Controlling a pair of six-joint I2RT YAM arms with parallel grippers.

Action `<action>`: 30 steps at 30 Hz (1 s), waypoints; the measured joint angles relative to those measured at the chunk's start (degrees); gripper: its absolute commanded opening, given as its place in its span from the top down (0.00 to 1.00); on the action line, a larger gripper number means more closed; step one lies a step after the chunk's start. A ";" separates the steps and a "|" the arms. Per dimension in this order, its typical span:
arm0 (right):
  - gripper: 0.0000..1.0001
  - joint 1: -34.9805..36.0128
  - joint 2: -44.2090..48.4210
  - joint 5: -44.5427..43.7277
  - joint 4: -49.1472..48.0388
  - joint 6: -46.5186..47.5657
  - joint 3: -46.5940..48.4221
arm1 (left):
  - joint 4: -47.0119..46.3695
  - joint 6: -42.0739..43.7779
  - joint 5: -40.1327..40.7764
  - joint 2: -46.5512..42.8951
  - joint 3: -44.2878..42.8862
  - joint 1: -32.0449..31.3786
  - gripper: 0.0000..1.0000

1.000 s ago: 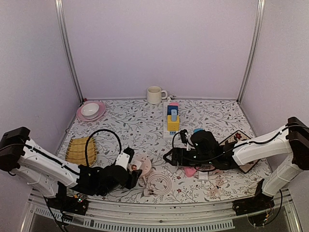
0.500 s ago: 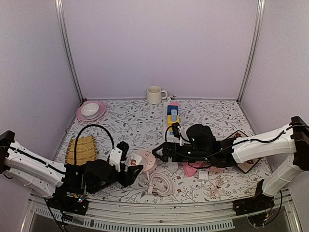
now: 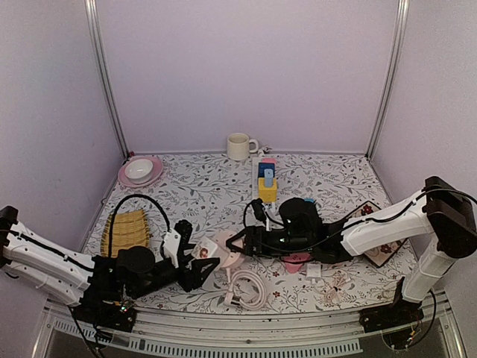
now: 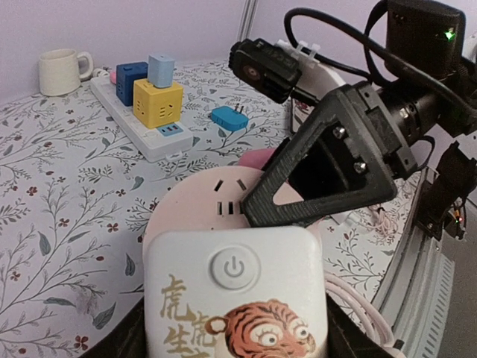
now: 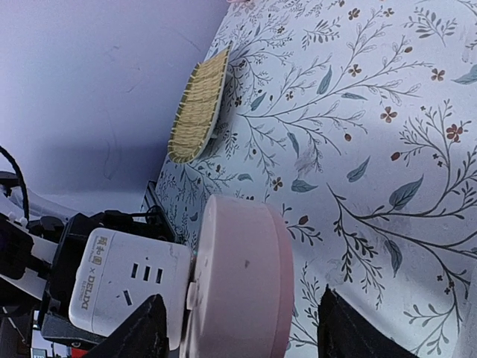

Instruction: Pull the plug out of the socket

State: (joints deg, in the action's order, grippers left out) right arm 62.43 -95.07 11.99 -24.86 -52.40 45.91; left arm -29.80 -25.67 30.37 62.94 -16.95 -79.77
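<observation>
My left gripper (image 4: 235, 337) is shut on the white cube plug (image 4: 235, 287), which bears a power button and a tiger print. The cube sits plugged into the flat face of the round pink socket (image 5: 242, 280). In the top view the pair is held near the table's front centre, white plug (image 3: 202, 252) left of pink socket (image 3: 228, 249). My right gripper (image 5: 240, 304) is open and straddles the socket's rim; a gap shows on one side. One black right finger (image 4: 320, 179) crosses above the socket in the left wrist view.
A pale cable coil (image 3: 247, 287) lies on the cloth below the socket. A white power strip (image 3: 264, 186) with yellow and blue cubes runs back toward a mug (image 3: 238, 146). Pink plate with bowl (image 3: 139, 171) and woven mat (image 3: 124, 231) are on the left; a patterned tray (image 3: 371, 224) is on the right.
My right gripper has moved left onto the pink socket, opening wide and then narrowing around it. My left arm has risen, still holding the white plug.
</observation>
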 measured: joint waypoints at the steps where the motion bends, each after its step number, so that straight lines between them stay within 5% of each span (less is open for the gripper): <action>1: 0.52 0.09 -0.39 0.59 -0.72 -0.57 0.02 | -0.13 0.15 -0.04 0.26 -0.02 -0.02 0.57; 11: 0.90 0.44 -1.22 0.15 -2.62 -5.38 -0.11 | -0.48 2.34 -0.22 1.44 -0.04 -0.11 0.57; 30: 0.96 1.68 -2.12 -3.91 -6.08 -7.30 -0.66 | 2.95 6.49 -1.25 -4.42 1.07 -0.31 0.55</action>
State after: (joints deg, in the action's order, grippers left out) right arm 64.12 -97.19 8.08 -30.94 -59.70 45.25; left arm -26.85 -19.18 29.12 58.52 -15.88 -80.07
